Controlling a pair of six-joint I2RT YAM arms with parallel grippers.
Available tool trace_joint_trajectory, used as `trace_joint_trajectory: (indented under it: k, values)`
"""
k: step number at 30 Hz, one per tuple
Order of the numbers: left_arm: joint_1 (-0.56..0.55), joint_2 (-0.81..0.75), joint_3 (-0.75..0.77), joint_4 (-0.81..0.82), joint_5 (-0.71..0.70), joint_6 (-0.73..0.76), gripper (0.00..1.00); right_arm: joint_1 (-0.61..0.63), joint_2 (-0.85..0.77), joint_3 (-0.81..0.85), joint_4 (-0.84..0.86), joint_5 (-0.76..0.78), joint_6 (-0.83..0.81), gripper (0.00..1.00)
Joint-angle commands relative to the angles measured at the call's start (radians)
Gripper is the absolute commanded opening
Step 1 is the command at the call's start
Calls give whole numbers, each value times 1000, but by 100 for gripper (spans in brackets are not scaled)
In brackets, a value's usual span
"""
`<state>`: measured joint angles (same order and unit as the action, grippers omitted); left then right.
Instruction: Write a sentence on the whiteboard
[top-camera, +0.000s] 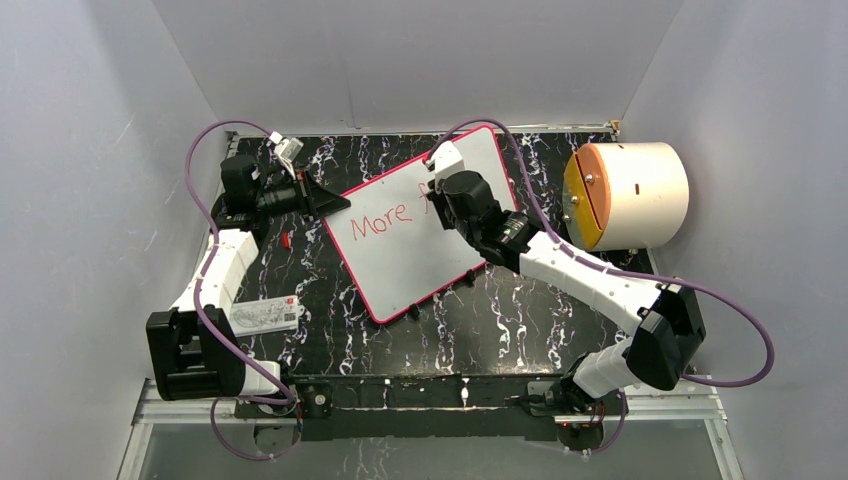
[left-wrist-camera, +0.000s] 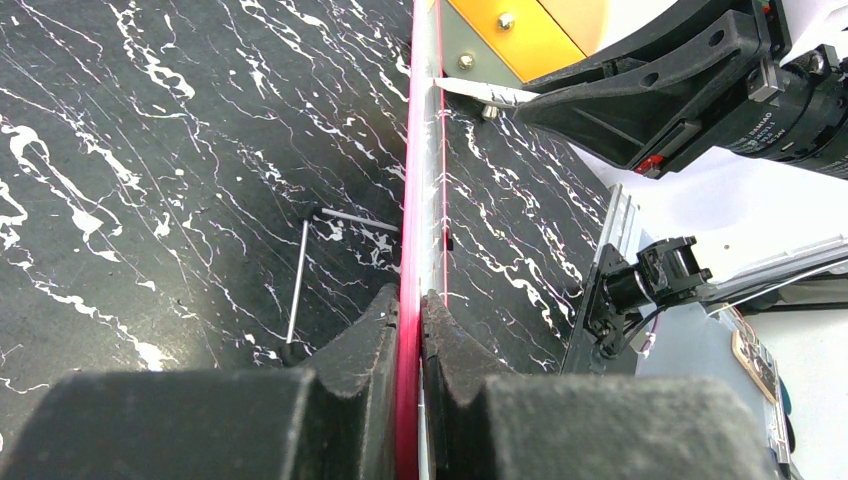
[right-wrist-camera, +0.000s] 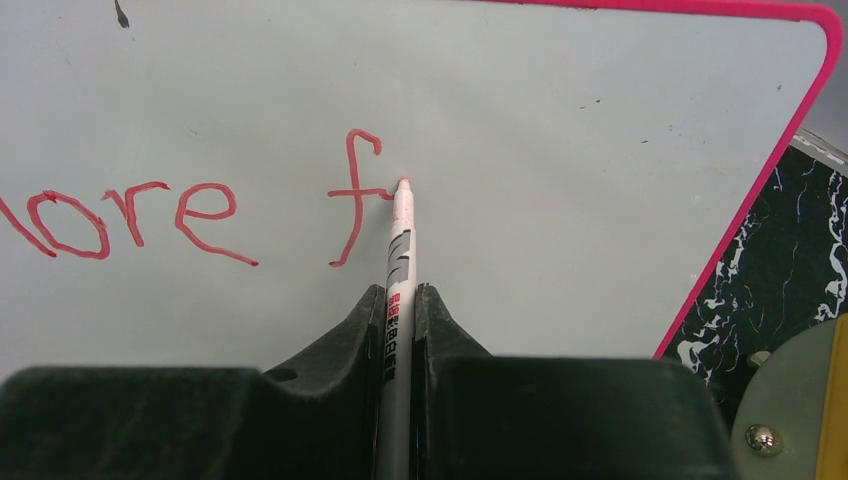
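Tabletop (top-camera: 480, 320) black marble with white veins; plain grey walls (top-camera: 400, 50) on three sides. I see whiteboard (top-camera: 400, 265) skewed at table centre, cream drum (top-camera: 640, 195) with orange face near its far right corner. On board, red sentence (top-camera: 378, 222) reads only "More f". Top view hides right grip from me. Left wrist view: left gripper (left-wrist-camera: 410, 300) clamped on board's pink rim, seen edge-on. Right wrist view: right gripper (right-wrist-camera: 400, 292) pinching marker (right-wrist-camera: 401, 235), tip touching board beside "f".
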<state>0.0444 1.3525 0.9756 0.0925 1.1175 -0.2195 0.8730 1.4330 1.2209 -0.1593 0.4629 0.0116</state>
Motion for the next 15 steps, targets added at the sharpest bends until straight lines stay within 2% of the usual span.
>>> trace_joint_trajectory:
  k: [1,15]
  values:
    - [-31,37,-34,-124,-36,60,0,-10,-20,3,45,-18,1,0]
    - [-30,39,-34,-125,-37,60,0,-10,-38,-10,-25,-77,18,0]
